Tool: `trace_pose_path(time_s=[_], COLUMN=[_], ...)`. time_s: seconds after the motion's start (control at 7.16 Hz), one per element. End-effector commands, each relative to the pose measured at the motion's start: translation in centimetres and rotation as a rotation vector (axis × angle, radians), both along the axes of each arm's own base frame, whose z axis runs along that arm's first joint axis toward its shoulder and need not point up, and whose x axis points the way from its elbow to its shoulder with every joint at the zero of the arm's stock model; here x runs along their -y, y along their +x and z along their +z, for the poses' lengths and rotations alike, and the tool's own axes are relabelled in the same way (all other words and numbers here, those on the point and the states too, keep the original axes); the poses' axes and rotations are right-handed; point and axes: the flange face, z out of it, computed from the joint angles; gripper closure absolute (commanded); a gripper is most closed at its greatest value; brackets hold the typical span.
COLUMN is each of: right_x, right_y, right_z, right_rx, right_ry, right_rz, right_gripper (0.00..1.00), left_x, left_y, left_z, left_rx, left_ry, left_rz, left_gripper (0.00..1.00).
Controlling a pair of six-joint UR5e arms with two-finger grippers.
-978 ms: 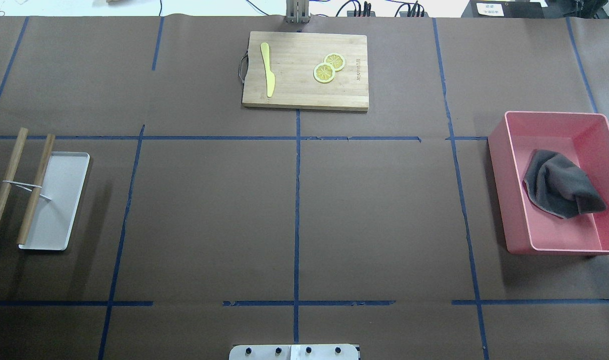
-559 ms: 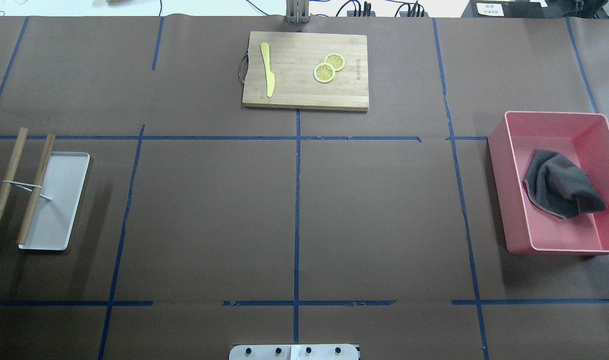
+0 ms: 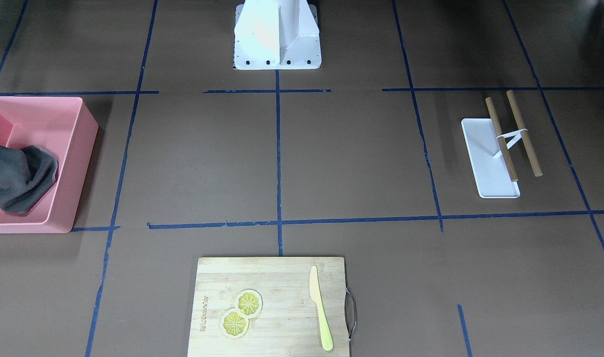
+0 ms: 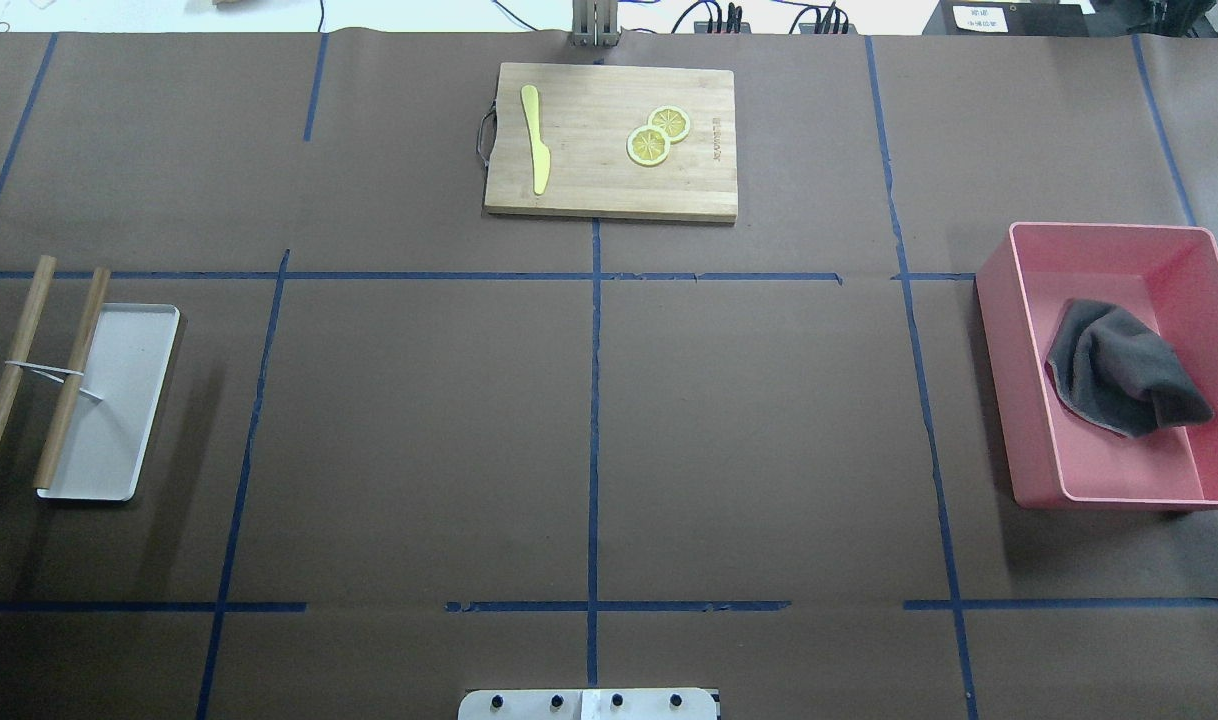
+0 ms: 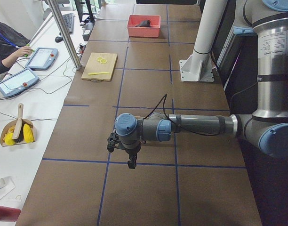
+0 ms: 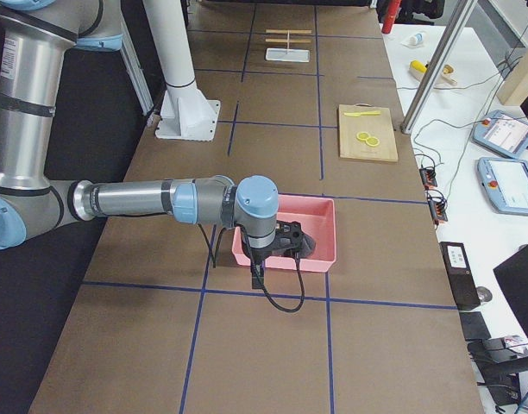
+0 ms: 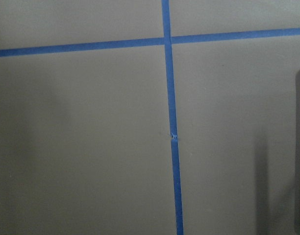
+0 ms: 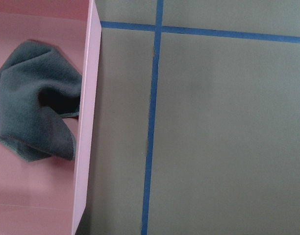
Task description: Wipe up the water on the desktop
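Brown paper, taped into blue-lined rectangles, covers the whole desktop (image 4: 419,430); I can't make out any water on it. At the far left, wooden sticks (image 4: 41,370) rest across a white tray (image 4: 119,400); farther back sits a cutting board (image 4: 609,140). Right, a grey cloth (image 4: 1119,368) lies crumpled in the pink bin (image 4: 1004,300). The left gripper (image 5: 127,155) and right gripper (image 6: 277,241) show only side-on, so I cannot tell how their fingers stand. Likely best: pinch the cloth's raised fold, lifting clear of the bin wall.
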Motion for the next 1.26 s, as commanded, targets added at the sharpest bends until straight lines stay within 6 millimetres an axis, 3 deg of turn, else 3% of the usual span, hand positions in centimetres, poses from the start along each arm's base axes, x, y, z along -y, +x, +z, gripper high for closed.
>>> trace_pose_path(time_s=[0.0,1.12], right_x=[0.1,0.1], right_y=[-0.3,-1.3], right_z=[0.0,0.0], right_rx=[0.000,0.011], right_ry=[0.003,-0.002], right_rz=[-0.011,-0.034], right_gripper=[0.00,0.00], left_x=[-0.2,-0.2], left_y=[-0.1,0.0], left_z=[0.0,-0.2], left_rx=[0.004,0.002], left_ry=[-0.005,0.002], left_rz=[-0.001,0.000], left_gripper=[0.00,0.00])
